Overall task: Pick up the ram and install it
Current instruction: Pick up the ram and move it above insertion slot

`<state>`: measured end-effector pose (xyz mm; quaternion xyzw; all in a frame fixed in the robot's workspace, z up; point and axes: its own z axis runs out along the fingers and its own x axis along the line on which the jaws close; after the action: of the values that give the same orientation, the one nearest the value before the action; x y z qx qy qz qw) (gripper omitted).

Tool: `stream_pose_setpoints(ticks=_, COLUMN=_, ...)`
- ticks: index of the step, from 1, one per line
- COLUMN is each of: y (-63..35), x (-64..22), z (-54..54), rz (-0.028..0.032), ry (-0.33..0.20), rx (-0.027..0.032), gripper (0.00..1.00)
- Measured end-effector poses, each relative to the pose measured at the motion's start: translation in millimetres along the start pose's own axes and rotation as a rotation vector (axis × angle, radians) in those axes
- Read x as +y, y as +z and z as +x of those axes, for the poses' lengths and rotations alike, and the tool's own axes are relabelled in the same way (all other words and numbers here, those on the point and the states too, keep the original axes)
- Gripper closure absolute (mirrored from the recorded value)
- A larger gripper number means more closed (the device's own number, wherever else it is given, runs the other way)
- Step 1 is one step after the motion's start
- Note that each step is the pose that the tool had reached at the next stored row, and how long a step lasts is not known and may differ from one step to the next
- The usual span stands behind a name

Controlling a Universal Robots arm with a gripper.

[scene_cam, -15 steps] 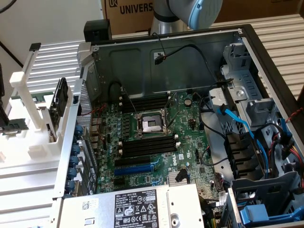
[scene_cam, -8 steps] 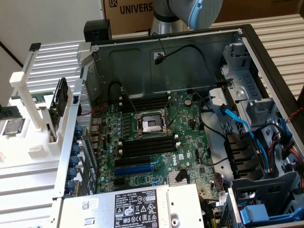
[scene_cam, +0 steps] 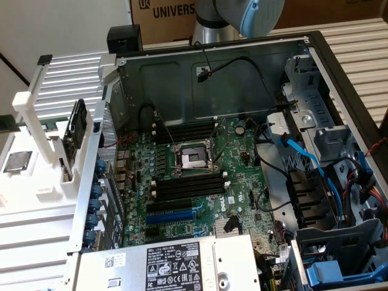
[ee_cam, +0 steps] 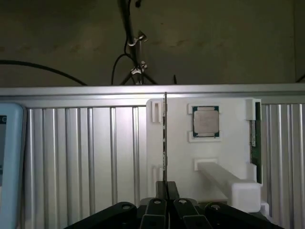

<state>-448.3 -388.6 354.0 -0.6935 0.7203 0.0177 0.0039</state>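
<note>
Grey metal computer case (scene_cam: pixel 182 73) lies open, green motherboard (scene_cam: pixel 203 203) exposed, black memory slots (scene_cam: pixel 188 185) at frame centre. White holder (scene_cam: pixel 36 194) at the exterior view's left carries a silver chip (scene_cam: pixel 17 160). Arm (scene_cam: pixel 242 15) at upper edge.

Wrist view: jaws clamped on the ram (ee_cam: pixel 164 138), seen edge-on as a thin line against the holder, beside the chip, over the ribbed counter (ee_cam: pixel 86 157).

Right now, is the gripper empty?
No, the gripper is shut on the ram stick, which stands up edge-on from between its fingers.
</note>
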Motion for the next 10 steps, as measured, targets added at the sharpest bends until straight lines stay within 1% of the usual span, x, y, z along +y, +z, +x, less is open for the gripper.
stream_pose_setpoints(ticks=7, y=-31.6, x=-21.6, z=-0.3, rz=-0.0023, ry=0.000, rx=0.0003, gripper=0.88)
stream_pose_setpoints(ticks=8, y=-34.4, x=-24.2, z=-0.3, rz=-0.0029, ry=0.000, rx=0.0009, gripper=0.88)
stream_pose_setpoints(ticks=10, y=-35.7, x=-27.3, z=-0.2, rz=-0.0036, ry=0.000, rx=0.0022, gripper=0.88)
